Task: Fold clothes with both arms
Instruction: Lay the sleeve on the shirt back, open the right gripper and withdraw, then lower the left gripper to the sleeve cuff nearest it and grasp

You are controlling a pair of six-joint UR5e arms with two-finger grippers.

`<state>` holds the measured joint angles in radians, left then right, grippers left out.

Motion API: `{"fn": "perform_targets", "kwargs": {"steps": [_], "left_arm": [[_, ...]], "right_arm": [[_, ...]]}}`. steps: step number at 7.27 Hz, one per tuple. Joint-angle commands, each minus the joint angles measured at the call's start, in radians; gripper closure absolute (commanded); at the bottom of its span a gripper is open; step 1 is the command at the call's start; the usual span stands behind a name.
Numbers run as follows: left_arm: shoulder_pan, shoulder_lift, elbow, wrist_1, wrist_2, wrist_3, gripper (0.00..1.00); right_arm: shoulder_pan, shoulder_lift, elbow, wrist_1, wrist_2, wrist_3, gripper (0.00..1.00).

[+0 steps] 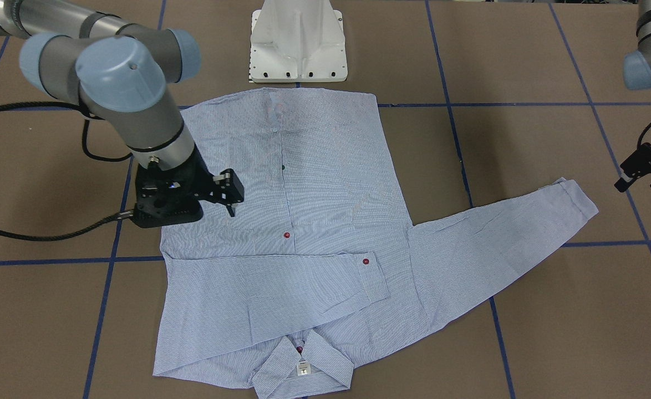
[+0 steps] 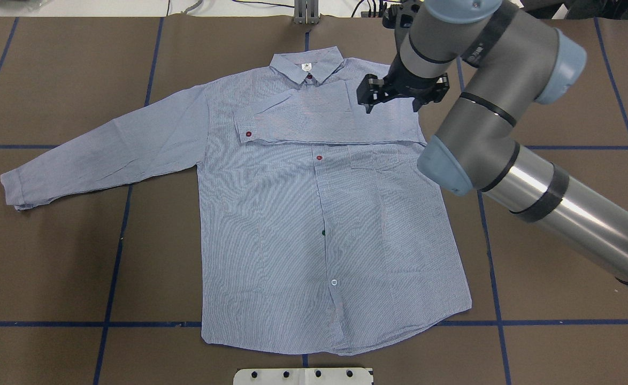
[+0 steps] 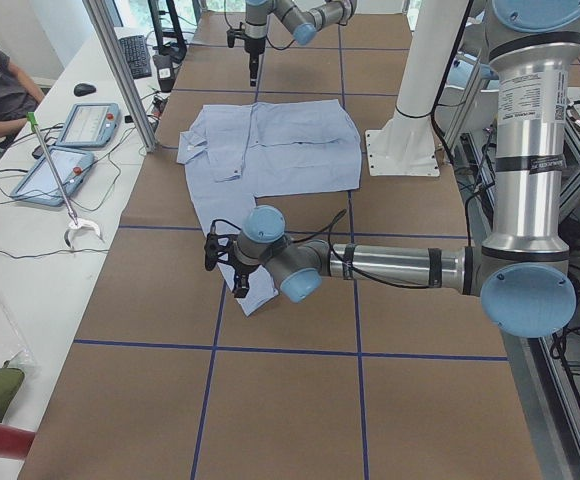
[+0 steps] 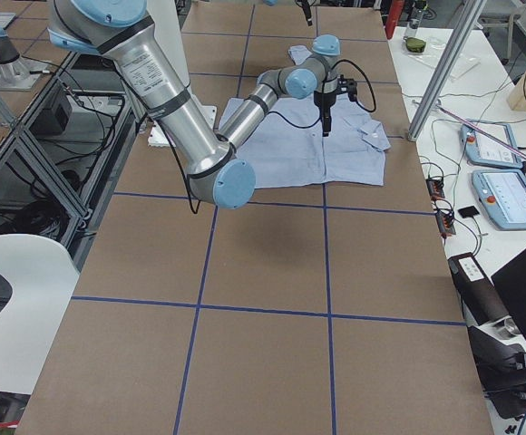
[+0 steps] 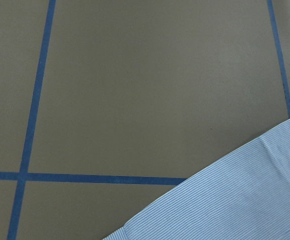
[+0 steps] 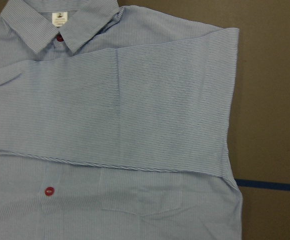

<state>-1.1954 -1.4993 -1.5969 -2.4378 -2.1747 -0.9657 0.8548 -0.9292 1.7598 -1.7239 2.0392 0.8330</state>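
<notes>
Shirt (image 2: pixel 335 224) is well placed for you: flat, buttoned, front up, with the hem just short of the base (image 1: pixel 298 50) and the collar (image 2: pixel 306 67) at the end farthest from it. By my reading you are about a quarter of the way through.

The folded sleeve (image 2: pixel 324 120), to the right of the base, is already laid flat across the chest, reaching past the shirt's middle. The spread sleeve (image 2: pixel 105 149) lies out to the left of the base, unfolded. It looks like your next piece, and after it the body has not yet been folded at all.

The right gripper (image 2: pixel 392 109) hangs over the shoulder of the folded sleeve, at the far end from the base. Its jaws look parted and hold nothing.

The left gripper (image 1: pixel 642 184) sits well to the left of the base, just beside the cuff (image 1: pixel 578 199) of the spread sleeve and clear of the cloth. Its jaws also look parted and empty. Its wrist view shows you only the sleeve's edge and bare table (image 5: pixel 135 100).
</notes>
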Motion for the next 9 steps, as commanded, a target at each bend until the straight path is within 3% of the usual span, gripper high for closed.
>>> {"fn": "perform_targets", "kwargs": {"steps": [1,5,7,9], "left_arm": [[0.133,0.028,0.000,-0.032,0.164,-0.199,0.05],[0.235,0.074,0.002,-0.036,0.254,-0.220,0.21],[0.261,0.074,0.006,-0.036,0.260,-0.240,0.35],[0.261,0.077,0.009,-0.033,0.262,-0.242,0.42]], "right_arm": [[0.039,-0.103,0.154,-0.124,0.003,-0.151,0.00],[0.036,-0.131,0.184,-0.123,0.003,-0.158,0.00],[0.036,-0.132,0.181,-0.123,-0.001,-0.158,0.00],[0.035,-0.132,0.179,-0.123,-0.002,-0.157,0.00]]}}
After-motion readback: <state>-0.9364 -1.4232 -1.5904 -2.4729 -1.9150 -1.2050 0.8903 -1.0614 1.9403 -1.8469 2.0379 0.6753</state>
